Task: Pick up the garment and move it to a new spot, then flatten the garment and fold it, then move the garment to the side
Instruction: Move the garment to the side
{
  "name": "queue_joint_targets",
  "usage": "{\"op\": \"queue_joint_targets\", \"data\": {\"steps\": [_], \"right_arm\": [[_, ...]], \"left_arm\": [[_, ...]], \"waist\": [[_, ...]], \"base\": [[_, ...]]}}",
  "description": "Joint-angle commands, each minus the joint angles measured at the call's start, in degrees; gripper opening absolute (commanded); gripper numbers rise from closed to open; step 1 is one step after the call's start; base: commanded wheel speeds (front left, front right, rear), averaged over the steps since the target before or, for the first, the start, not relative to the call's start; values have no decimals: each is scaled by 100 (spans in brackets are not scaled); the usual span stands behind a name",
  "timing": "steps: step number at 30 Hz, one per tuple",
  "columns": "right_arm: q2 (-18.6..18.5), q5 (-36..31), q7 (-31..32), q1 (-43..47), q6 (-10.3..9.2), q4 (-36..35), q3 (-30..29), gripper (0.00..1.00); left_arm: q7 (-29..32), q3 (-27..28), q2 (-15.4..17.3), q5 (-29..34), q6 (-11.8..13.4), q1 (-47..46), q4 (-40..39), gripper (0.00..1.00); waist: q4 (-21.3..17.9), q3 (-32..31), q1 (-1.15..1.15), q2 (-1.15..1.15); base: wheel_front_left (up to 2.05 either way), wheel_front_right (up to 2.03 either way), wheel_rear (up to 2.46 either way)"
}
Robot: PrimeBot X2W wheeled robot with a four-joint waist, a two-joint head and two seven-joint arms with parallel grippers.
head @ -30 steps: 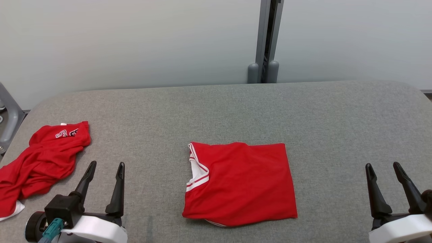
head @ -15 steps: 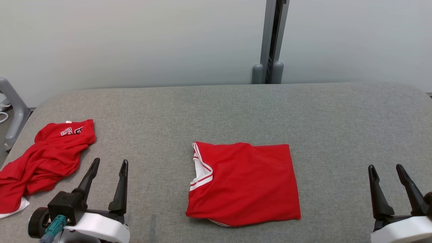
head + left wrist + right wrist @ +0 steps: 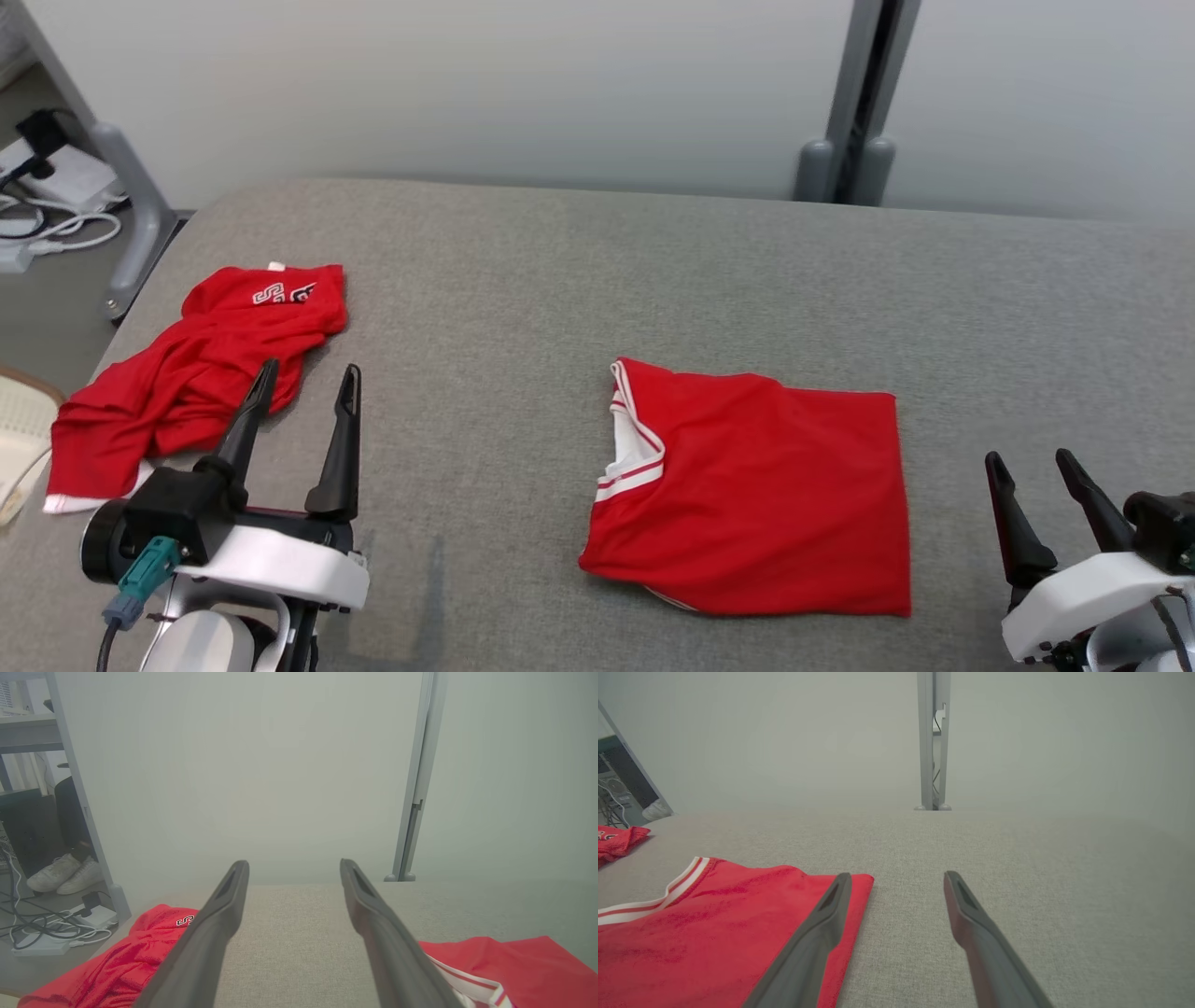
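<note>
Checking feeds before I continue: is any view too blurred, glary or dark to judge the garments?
Head view: evenly lit, no glare, folded red jersey and crumpled red jersey clear, faint shadows on the grey table. Left wrist view: left gripper soft up close, wall hazy. Right wrist view: right gripper equally soft, cloth weave readable.

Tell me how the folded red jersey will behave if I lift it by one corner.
Probably floppy: the folded jersey lies thin and flat on the grey table, so its layers would likely sag open. It looks light, being thin. Pushed, it may bunch against the table's cloth cover rather than slide.
</note>
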Motion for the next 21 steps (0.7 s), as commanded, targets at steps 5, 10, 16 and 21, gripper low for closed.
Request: {"op": "queue_joint_targets", "data": {"steps": [5, 10, 16, 21], "right_arm": [[-159, 285, 23, -601, -2, 1094, 506, 100], [-181, 486, -39, -875, -2, 1663, 788, 100], [-207, 701, 45, -1077, -2, 2275, 935, 0], [-266, 753, -42, -1228, -8, 2428, 1014, 0]], "left_arm": [[-207, 19, -46, -53, -81, -444, 162, 100], [-307, 30, -110, -68, -115, -573, 269, 100], [-375, 57, -144, -58, -113, -612, 373, 100], [-390, 126, -102, -43, -83, -652, 397, 100]], "waist": [[673, 597, 0, 0], [796, 767, 0, 0], [775, 803, 0, 0], [670, 790, 0, 0]], "base": [[0, 0, 0], [0, 0, 0], [0, 0, 0], [0, 0, 0]]}}
